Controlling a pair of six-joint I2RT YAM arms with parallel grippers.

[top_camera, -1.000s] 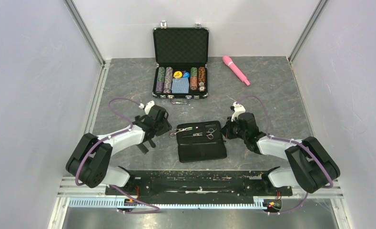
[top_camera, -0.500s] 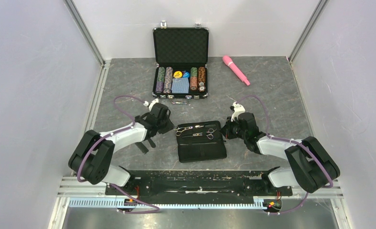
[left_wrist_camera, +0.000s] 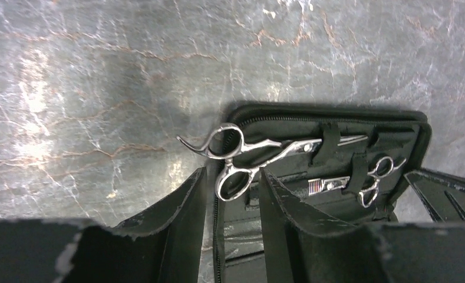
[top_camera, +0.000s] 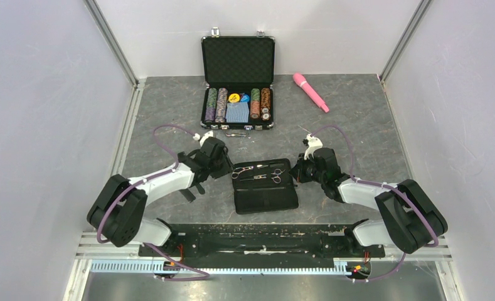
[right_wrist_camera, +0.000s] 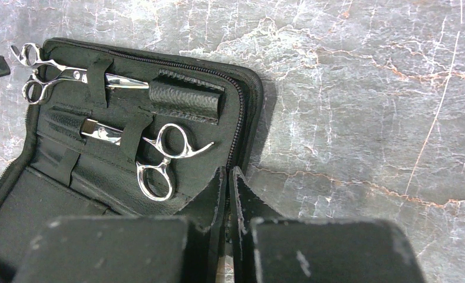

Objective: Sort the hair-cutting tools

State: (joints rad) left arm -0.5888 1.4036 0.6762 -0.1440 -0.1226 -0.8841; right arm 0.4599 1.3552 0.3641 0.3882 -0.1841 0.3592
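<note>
Now, we note the black pouch (top_camera: 266,195) lying open and flat mid-table, between the two grippers. Both pairs of scissors sit in its far half. The upper scissors (left_wrist_camera: 241,154) have their rings overhanging the pouch's left edge; the lower scissors (right_wrist_camera: 159,156) have their rings toward the right.

Elastic straps (left_wrist_camera: 330,138) cross the blades of each pair and hold them against the lining. A black leather loop (right_wrist_camera: 185,94) sits beside the upper blades' tips.

The left gripper (left_wrist_camera: 233,174) is low at the pouch's left edge, jaws parted and grasping nothing. The lower ring of the upper scissors lies right at the gap between its fingertips; we cannot tell whether they touch.

The right gripper (right_wrist_camera: 229,174) is clenched on nothing, tips at the pouch's right zipper edge, just beside the lower scissors' rings.

Well apart at the far side stands an open case (top_camera: 237,59) of poker chips, with a pink wand (top_camera: 310,91) to its right on the grey table (top_camera: 169,113).
</note>
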